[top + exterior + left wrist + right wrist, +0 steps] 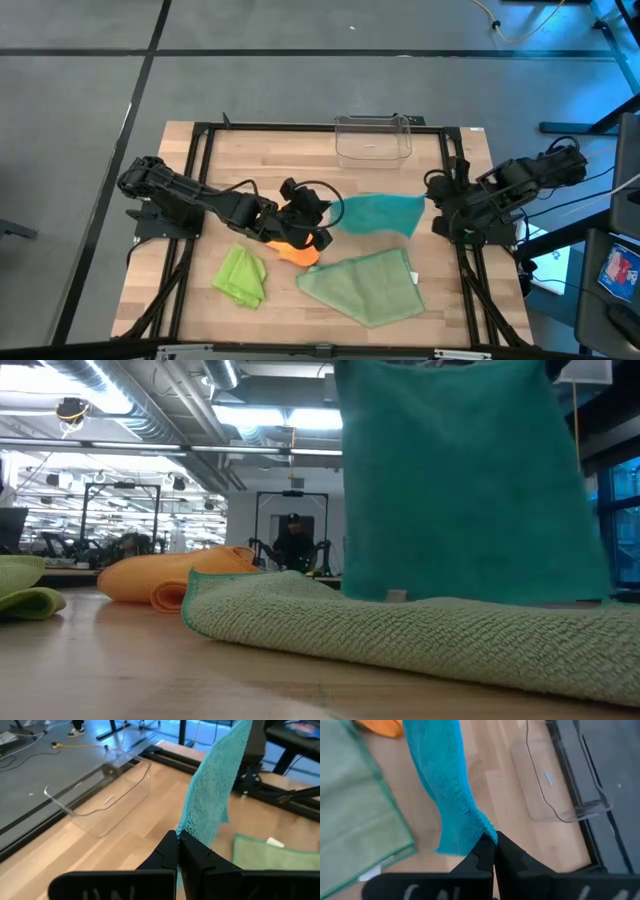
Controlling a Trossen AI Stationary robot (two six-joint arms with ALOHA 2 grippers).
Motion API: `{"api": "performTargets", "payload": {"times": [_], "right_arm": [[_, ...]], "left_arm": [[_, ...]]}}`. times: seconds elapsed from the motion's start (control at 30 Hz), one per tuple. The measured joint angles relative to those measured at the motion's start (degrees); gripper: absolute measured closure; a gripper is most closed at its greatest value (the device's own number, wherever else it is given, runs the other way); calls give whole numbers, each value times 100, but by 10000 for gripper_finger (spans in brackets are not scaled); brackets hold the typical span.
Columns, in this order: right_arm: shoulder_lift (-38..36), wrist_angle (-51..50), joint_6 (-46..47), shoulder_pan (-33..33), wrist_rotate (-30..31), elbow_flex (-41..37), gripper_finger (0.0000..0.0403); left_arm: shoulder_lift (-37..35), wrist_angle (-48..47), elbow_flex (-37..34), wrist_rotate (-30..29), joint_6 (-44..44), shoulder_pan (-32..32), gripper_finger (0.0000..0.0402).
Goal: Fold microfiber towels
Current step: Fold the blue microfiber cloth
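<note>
Teal towel up off the worktop, stretched between both arms. Left claw pinched tight on one corner, right claw clamped on the opposite corner, cloth sagging between and hanging down in the low view like a curtain. Beneath it, sage towel lying flat toward the front of the worktop, white tag at its edge. Orange towel bunched just under the left arm, beside the sage one. Lime towel crumpled apart at front left. Clear bin at the back edge, well apart from the towels.
</note>
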Motion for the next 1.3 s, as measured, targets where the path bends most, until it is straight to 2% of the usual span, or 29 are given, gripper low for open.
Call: {"api": "performTargets", "payload": {"times": [0.27,0.5,0.87,1.07,1.3], "right_arm": [[-8,14,43,-622,186,-935,402],[-8,148,156,-1078,936,-1552,402],[-13,1042,-412,-1650,1582,-2225,402],[-13,1302,-431,-1956,1962,-2546,402],[-13,1384,-461,-2068,2069,-2647,402]], "left_arm": [[2,-431,0,21,-17,294,402],[89,-753,-2,245,42,725,401],[313,-715,-9,251,776,1325,402],[308,-650,-4,271,1039,1521,401],[308,-562,-4,349,1118,1623,401]]}}
